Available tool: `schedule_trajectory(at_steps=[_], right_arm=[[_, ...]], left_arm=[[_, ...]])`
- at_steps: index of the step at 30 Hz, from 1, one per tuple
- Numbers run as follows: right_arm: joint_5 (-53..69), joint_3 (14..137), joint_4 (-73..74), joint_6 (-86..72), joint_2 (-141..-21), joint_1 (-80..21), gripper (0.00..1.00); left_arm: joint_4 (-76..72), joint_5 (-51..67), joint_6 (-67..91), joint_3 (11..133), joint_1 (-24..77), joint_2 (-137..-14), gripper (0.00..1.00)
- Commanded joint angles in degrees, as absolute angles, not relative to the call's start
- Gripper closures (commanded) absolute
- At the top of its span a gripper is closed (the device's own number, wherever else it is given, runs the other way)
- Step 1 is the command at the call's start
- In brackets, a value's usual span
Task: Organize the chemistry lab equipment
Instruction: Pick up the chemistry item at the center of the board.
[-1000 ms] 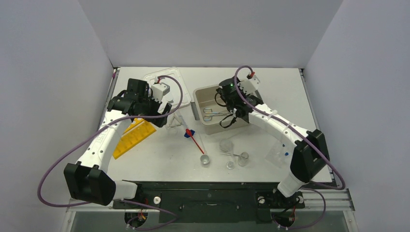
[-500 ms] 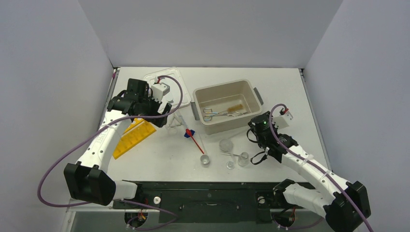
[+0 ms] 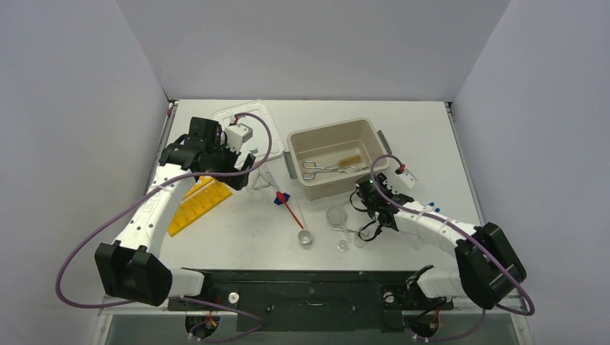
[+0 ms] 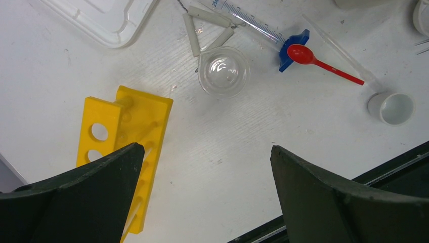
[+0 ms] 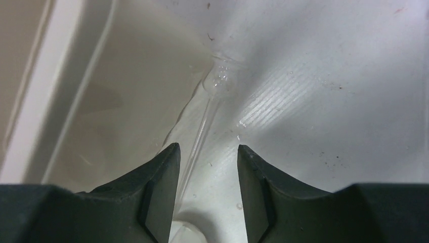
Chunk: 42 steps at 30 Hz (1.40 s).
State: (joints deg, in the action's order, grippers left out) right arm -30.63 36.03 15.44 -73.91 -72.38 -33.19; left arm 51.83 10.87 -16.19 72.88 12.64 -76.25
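Two open pincers are seen: the right pincer is held low astride a thin glass tube on the surface, ungripped; the left pincer is held above the yellow rack.

Left arm and right arm – white link shells between bulky black joint housings. A purple cable loops along each arm to a small white wrist block with a red fitting. Left tool and right tool – matt black, wedge-shaped fingers.
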Motion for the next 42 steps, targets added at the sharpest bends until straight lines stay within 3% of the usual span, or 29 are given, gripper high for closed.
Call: schedule_trajectory(at_steps=[1,23,30,42], right_arm=[[-32.9,40.8,12.3,-73.3,-79.2,-34.4,0.58],[-36.4,45.7,11.7,-74.6,-93.7,-34.3,0.57],[-36.7,44.1,11.9,-74.9,-94.2,-33.4,0.71],[-37.3,38.2,13.6,-75.7,-91.2,-32.6,0.85]], left_arm=[[51.8,10.7,-17.0,73.5,12.7,-74.3,0.03],[51.3,9.9,-18.3,72.7,12.6,-74.9,0.04],[50.9,10.0,-18.3,72.0,12.5,-75.0,0.03],[51.1,10.1,-18.3,71.7,12.5,-74.5,0.03]])
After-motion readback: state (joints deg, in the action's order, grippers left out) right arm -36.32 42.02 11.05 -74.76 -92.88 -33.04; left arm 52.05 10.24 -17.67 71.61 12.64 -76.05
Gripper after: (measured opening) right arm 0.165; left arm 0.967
